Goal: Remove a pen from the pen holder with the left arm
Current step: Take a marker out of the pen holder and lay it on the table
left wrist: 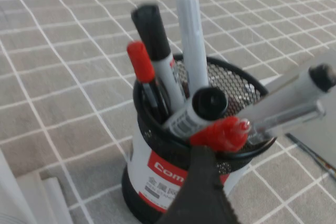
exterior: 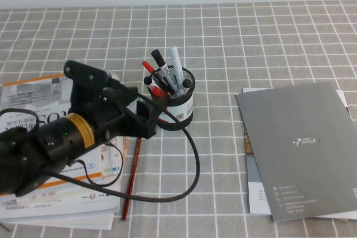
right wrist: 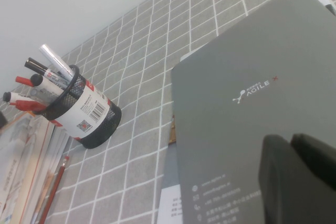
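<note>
Left gripper [exterior: 160, 114] low over the grey checked tablecloth [exterior: 223, 37], its front end up against the near side of the black wire-mesh pen holder with the white and red label [exterior: 179, 114]; open or closed, cannot tell. All pens stand in the holder: a red-capped marker [left wrist: 140, 60], a black-capped marker [left wrist: 149, 22], a slim silver pen [left wrist: 190, 19], a grey marker with a round black cap [left wrist: 209, 103] and a second red-capped pen [left wrist: 223, 132] leaning out over the rim. This last red cap lies nearest the left gripper, just ahead of it. A thin red pencil [exterior: 131, 176] lies flat on the cloth under the left arm, beside a stack of printed magazines [exterior: 28, 90]. Right gripper [right wrist: 291, 174] hangs well apart from the holder, fingers [right wrist: 275, 182] drawn together with nothing between them, a matt grey booklet with a small white logo [exterior: 295, 149] directly beneath them.
</note>
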Motion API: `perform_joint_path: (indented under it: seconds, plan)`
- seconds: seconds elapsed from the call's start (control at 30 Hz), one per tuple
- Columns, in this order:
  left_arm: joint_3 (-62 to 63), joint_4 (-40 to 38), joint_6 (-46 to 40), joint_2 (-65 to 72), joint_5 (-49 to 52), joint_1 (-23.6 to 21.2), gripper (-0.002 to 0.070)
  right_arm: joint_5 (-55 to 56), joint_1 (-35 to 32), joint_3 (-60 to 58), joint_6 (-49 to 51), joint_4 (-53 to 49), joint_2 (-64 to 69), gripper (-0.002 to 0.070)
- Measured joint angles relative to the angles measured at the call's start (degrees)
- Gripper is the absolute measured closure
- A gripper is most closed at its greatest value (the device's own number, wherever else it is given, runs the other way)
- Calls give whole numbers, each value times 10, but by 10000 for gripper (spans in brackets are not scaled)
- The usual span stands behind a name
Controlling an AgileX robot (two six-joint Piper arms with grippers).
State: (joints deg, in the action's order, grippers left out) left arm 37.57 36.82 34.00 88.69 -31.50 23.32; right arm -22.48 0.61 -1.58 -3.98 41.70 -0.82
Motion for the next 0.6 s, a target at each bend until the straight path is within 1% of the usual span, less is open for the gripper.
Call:
perform_joint_path:
  seconds: [0.2, 0.43, 0.6]
  plan:
    - [0, -2, -10, 31, -26, 0, 186, 0, 0, 0, 0, 0, 0, 689]
    - [0, -19, -76, 42, -52, 0, 195, 0, 0, 0, 0, 0, 0, 689]
    - [0, -27, -113, 55, -82, -12, 198, 0, 0, 0, 0, 0, 0, 689]
